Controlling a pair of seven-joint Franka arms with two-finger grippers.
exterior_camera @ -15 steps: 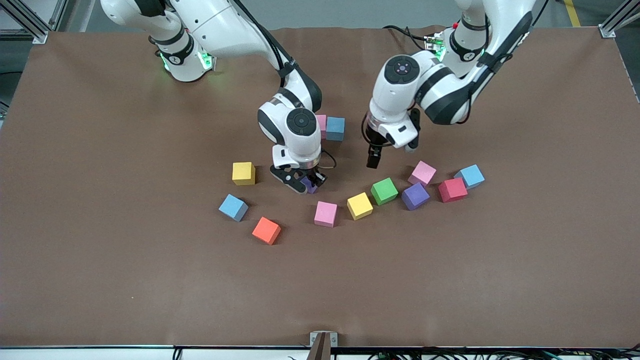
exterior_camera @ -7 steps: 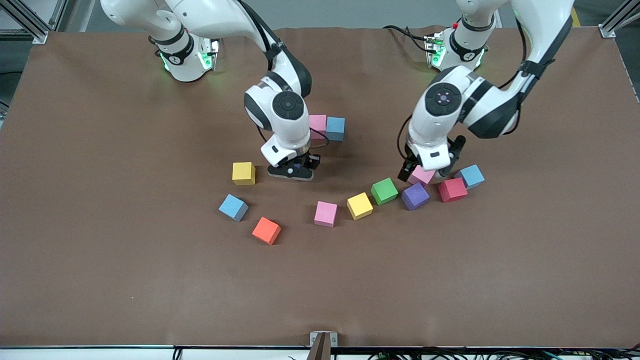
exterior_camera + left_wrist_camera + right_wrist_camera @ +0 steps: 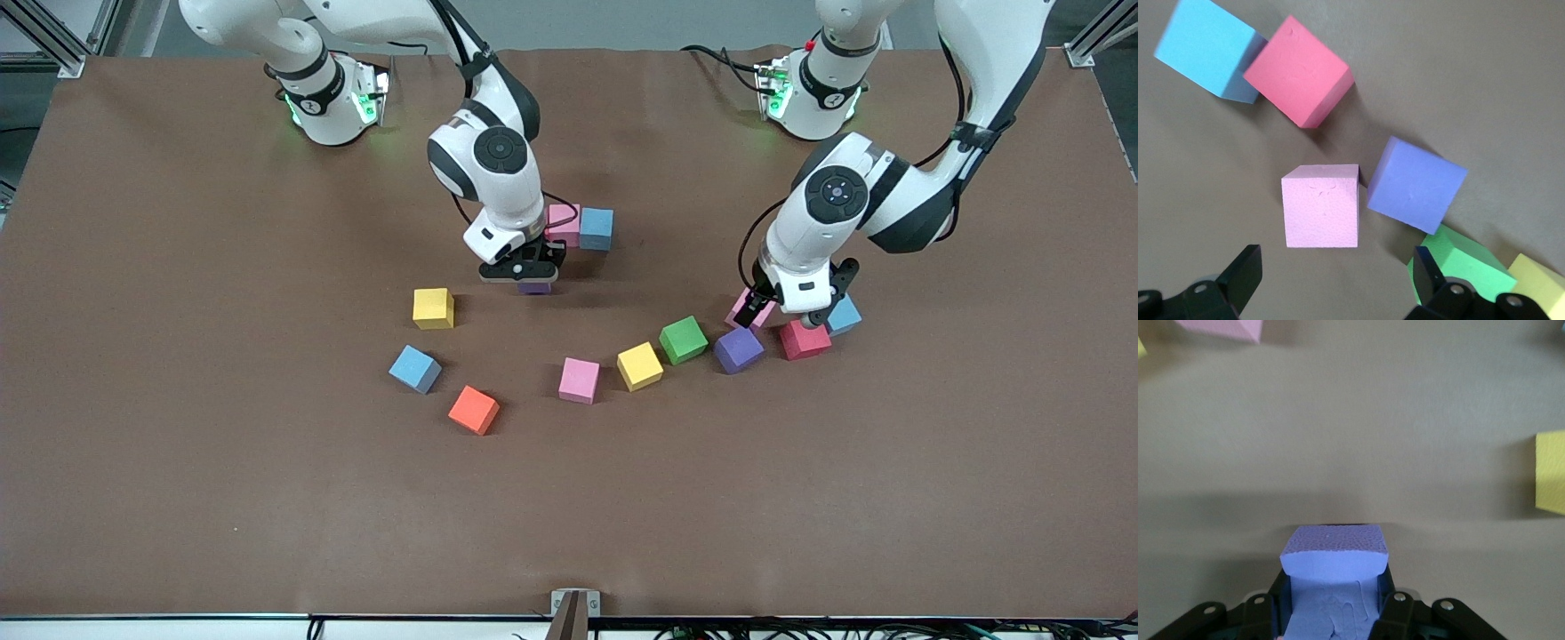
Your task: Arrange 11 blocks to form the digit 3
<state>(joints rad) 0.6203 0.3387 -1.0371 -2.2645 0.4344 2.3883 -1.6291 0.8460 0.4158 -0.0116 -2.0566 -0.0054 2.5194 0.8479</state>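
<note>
My right gripper [image 3: 526, 271] is shut on a purple block [image 3: 534, 286], which also shows in the right wrist view [image 3: 1335, 550]. It holds the block low over the table next to a touching pink block [image 3: 564, 222] and blue block [image 3: 597, 228]. My left gripper [image 3: 794, 309] is open and empty, low over a pink block [image 3: 745, 311] that sits beside a red block [image 3: 805, 340] and a blue block [image 3: 846, 316]. In the left wrist view that pink block [image 3: 1321, 205] lies just ahead of the open gripper [image 3: 1338, 270], with a purple block [image 3: 1417, 185] beside it.
A loose arc of blocks lies nearer the front camera: yellow [image 3: 433, 308], blue [image 3: 415, 368], orange [image 3: 474, 410], pink [image 3: 580, 380], yellow [image 3: 640, 365], a green cube [image 3: 684, 339] and purple [image 3: 739, 348]. Brown table [image 3: 267, 498] all around.
My right gripper has lifted the purple block and carried it toward the pink and blue pair. My left gripper has swung toward the left arm's end and come down over the pink block.
</note>
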